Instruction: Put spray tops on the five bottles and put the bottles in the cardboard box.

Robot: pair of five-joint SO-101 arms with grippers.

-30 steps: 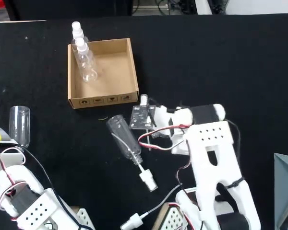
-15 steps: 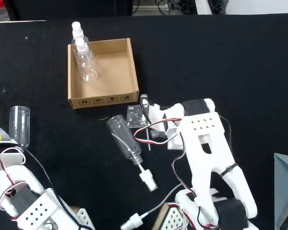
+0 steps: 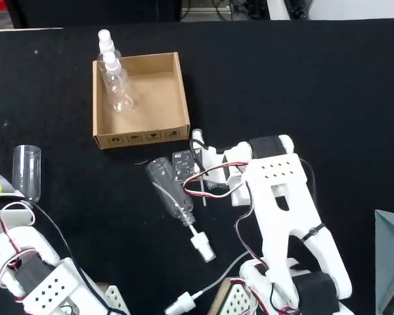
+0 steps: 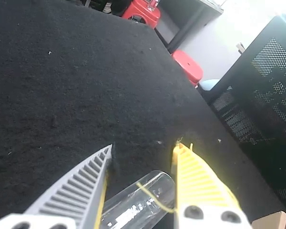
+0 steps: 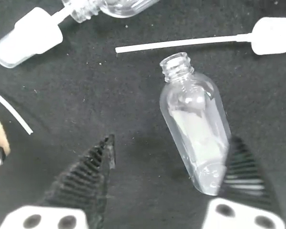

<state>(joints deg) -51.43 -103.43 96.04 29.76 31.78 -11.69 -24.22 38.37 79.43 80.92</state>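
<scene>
One capped bottle [image 3: 118,85] is inside the cardboard box [image 3: 177,98], which sits toward the desk's far left corner. A second capped bottle [image 3: 107,47] stands at the box's own far left corner; whether it is within the wall cannot be told. So three bottles are left to do.

The left claw [image 4: 144,149] is clamped on a clear bottle [image 4: 138,205], raised near the desk's left edge, its visible end bare. The right claw [image 5: 172,140] hangs with its fingers apart, straddling an uncapped bottle [image 5: 198,138] that lies mid-desk, just on the near side of the box.

Beside it lies a third bottle [image 3: 173,187] with a spray top [image 3: 201,247] at its neck, apparently not seated. A loose spray top [image 5: 276,36] with a long tube lies toward the near edge.

By this reckoning roughly two fifths is done; capping and boxing the other three is left.
</scene>
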